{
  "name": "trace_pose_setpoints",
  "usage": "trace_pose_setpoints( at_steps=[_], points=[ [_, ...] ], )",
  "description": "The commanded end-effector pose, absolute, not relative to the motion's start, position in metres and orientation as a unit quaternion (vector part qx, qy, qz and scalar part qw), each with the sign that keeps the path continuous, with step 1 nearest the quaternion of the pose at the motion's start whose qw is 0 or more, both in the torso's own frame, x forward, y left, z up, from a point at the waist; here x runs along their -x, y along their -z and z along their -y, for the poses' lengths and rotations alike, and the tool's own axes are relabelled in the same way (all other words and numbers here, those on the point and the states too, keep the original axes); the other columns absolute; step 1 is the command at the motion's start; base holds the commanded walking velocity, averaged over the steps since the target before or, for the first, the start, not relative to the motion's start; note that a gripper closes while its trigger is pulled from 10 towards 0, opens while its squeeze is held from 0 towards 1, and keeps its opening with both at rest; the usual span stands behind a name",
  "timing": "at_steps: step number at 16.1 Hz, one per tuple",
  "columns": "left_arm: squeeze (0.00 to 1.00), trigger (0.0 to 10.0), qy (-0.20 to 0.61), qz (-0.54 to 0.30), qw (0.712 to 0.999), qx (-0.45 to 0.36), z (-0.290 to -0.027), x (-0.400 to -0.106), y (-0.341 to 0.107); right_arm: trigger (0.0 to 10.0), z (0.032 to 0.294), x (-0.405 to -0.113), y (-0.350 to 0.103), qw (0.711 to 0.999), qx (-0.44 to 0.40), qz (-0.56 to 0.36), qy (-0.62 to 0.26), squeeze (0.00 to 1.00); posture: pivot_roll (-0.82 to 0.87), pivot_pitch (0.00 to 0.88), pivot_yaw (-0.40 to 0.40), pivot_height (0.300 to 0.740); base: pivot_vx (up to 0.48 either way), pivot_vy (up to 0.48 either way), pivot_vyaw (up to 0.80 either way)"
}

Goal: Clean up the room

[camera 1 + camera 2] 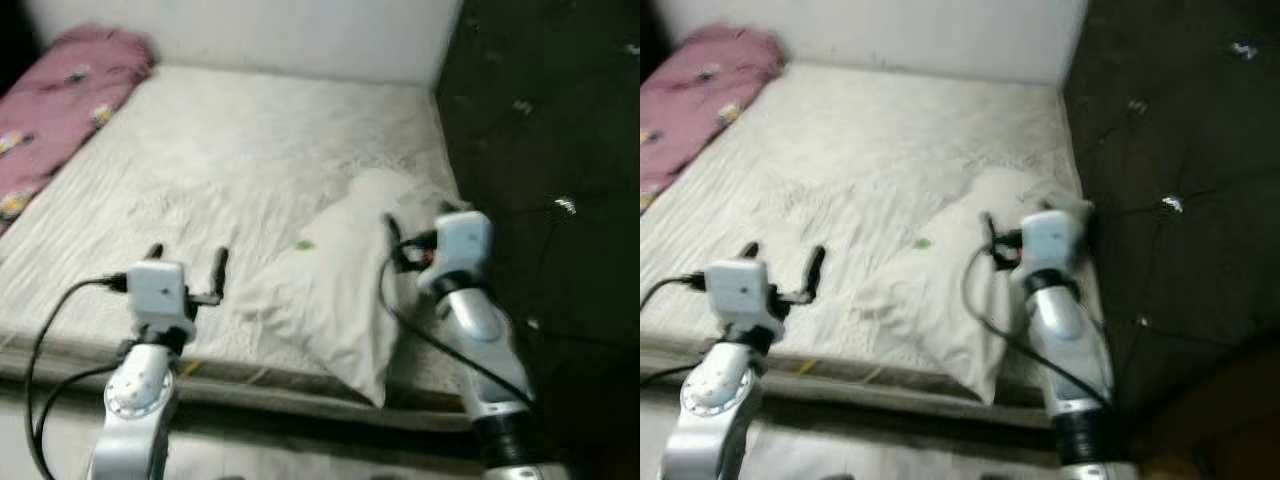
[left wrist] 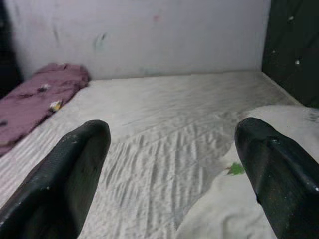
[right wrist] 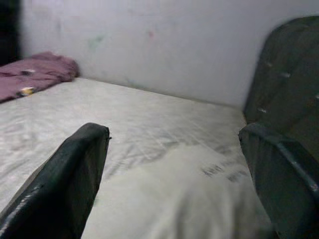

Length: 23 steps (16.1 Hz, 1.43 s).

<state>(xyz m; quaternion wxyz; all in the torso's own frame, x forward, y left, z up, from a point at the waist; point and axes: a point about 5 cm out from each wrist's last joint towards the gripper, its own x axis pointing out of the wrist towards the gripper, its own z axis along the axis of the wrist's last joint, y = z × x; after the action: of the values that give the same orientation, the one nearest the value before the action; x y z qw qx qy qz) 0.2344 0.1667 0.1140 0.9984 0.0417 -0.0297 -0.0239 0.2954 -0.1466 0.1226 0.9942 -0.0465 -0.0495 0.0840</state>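
Pillow (image 1: 340,290) lying on bed (image 1: 200,170) at near edge, beside dark headboard (image 1: 540,120), long axis running from headboard corner toward near edge. Right claw (image 1: 415,235) hovering spread over pillow, nearer. Left claw (image 1: 188,262) spread, just beside pillow, opposite headboard. Pink blanket (image 1: 60,100) bunching far from pillow.

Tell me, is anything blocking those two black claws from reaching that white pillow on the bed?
Nothing visible blocks them. The right gripper hangs open just above the white pillow, and the left gripper, also open, hovers beside the pillow's left edge over bare mattress. The pink blanket lies far off at the bed's left side.
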Motion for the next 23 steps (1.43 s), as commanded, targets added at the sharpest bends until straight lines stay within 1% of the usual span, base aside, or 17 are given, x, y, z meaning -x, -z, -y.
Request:
trace_pose_setpoints(
  at_steps=[1, 5, 7, 11, 13, 15, 18, 20, 23],
  points=[
    [0.0, 10.0, 0.046, 0.035, 0.998, -0.035, -0.157, -0.236, -0.116, 10.0, 0.161, -0.295, -0.122, 0.996, 0.054, 0.045, -0.063, 0.0, -0.04, 0.0, -0.008, 0.74, 0.412, 0.0, 0.0],
    [0.0, 10.0, 0.04, 0.03, 0.998, -0.033, -0.157, -0.236, -0.114, 10.0, 0.162, -0.295, -0.122, 0.996, 0.053, 0.045, -0.06, 0.0, -0.03, 0.0, -0.005, 0.74, 0.434, 0.0, 0.0],
    [0.0, 10.0, 0.036, 0.024, 0.999, -0.027, -0.157, -0.237, -0.113, 10.0, 0.161, -0.297, -0.122, 0.996, 0.053, 0.044, -0.06, 0.0, -0.03, 0.0, -0.007, 0.74, 0.0, 0.0, 0.0],
    [0.0, 10.0, 0.031, 0.023, 0.999, -0.021, -0.155, -0.24, -0.113, 10.0, 0.163, -0.298, -0.123, 0.996, 0.052, 0.047, -0.058, 0.0, -0.03, 0.0, -0.011, 0.74, 0.0, 0.0, -0.72],
    [0.0, 10.0, 0.013, 0.012, 0.999, -0.031, -0.158, -0.24, -0.113, 10.0, 0.162, -0.298, -0.124, 0.996, 0.053, 0.049, -0.057, 0.0, -0.03, 0.0, -0.01, 0.74, 0.0, 0.0, 0.0],
    [0.0, 10.0, 0.008, 0.019, 0.998, -0.052, -0.161, -0.24, -0.113, 10.0, 0.161, -0.298, -0.124, 0.996, 0.054, 0.05, -0.057, 0.0, -0.02, 0.0, -0.007, 0.74, 0.0, 0.0, 0.0],
    [0.0, 10.0, -0.002, 0.01, 0.999, -0.044, -0.164, -0.242, -0.114, 10.0, 0.157, -0.3, -0.129, 0.995, 0.05, 0.055, -0.061, 0.0, -0.02, 0.0, -0.003, 0.74, 0.0, 0.0, 0.0],
    [0.0, 10.0, 0.002, 0.009, 0.999, -0.032, -0.162, -0.24, -0.113, 10.0, 0.158, -0.299, -0.127, 0.996, 0.046, 0.054, -0.057, 0.0, -0.02, 0.0, 0.0, 0.74, 0.0, 0.0, -0.73],
    [0.0, 10.0, -0.006, 0.007, 1.0, -0.008, -0.161, -0.232, -0.112, 10.0, 0.163, -0.289, -0.12, 0.997, 0.049, 0.046, -0.048, 0.0, -0.03, 0.0, 0.003, 0.74, 0.0, 0.0, 0.0]
  ],
)
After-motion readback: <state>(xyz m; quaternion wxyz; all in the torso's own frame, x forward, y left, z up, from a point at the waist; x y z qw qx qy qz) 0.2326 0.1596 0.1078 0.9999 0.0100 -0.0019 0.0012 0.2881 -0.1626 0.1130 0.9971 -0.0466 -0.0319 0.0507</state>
